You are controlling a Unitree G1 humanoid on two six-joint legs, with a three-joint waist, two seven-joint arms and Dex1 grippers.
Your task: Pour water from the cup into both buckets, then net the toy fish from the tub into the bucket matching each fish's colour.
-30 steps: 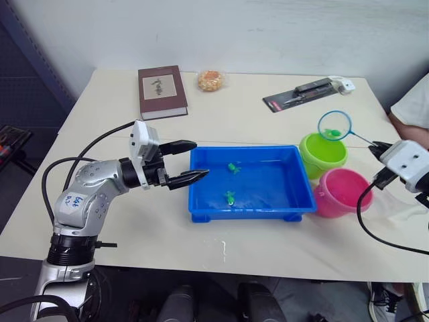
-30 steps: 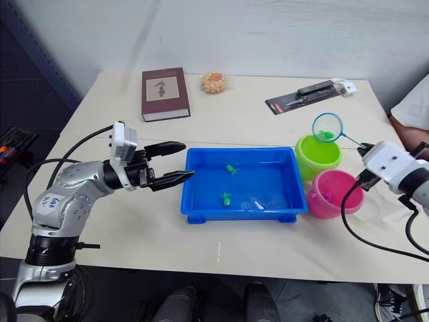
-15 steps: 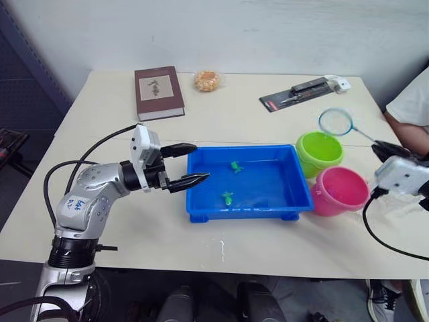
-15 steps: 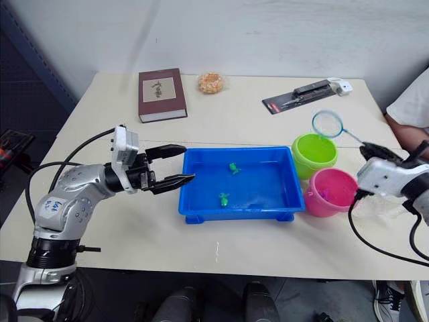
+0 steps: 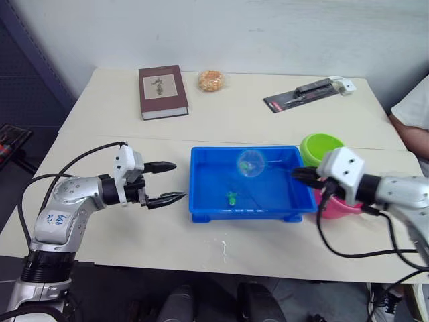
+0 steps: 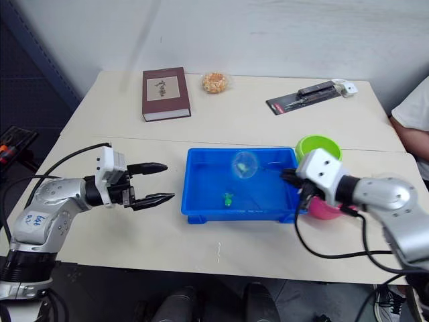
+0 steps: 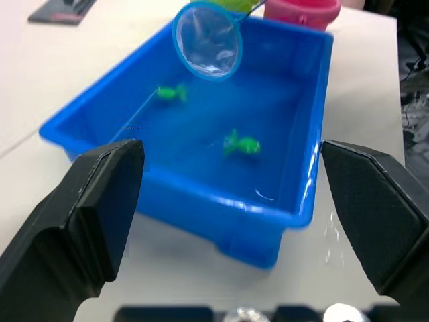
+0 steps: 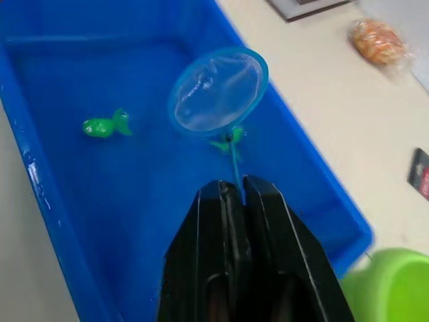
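Note:
The blue tub (image 5: 201, 213) sits mid-table with two green toy fish in it, one near the front (image 5: 230, 198) and one under the net (image 8: 224, 142). My right gripper (image 5: 298, 176) is shut on the thin handle of a small blue-rimmed net (image 5: 250, 163), which hangs empty over the tub's far half. The lime green bucket (image 5: 322, 144) stands behind my right arm. That arm hides most of the pink bucket (image 5: 350, 202). My left gripper (image 5: 171, 181) is open, just left of the tub. The cup is out of view.
A brown book (image 5: 161, 90) and a wrapped snack (image 5: 210, 80) lie at the table's back left. A black card with a tool (image 5: 308, 92) lies at the back right. A person's white sleeve (image 5: 415, 111) shows at the right edge.
My right gripper has swung the net from above the green bucket leftward to over the tub, and the green fish has left the net. My left gripper has drawn back from the tub's rim.

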